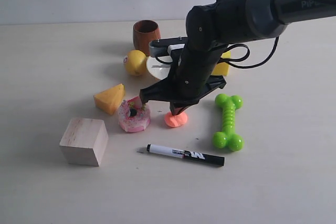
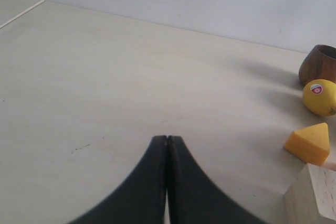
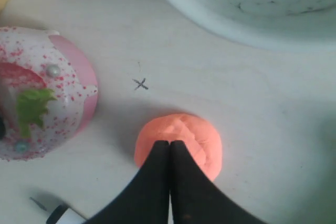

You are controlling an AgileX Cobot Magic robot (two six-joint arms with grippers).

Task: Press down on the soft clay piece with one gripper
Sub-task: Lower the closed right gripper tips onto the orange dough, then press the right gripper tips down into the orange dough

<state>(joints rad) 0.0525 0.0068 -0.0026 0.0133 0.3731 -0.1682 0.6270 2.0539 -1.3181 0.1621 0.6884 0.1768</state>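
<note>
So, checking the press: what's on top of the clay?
The right gripper, shut, sits tip-down on the clay. Nothing else is on it. The spot under the tips is covered, so any dent there can't be seen.

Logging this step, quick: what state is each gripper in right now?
Left gripper: closed, holding nothing.
Right gripper: closed, gripping nothing, tips on the soft clay piece.
</note>
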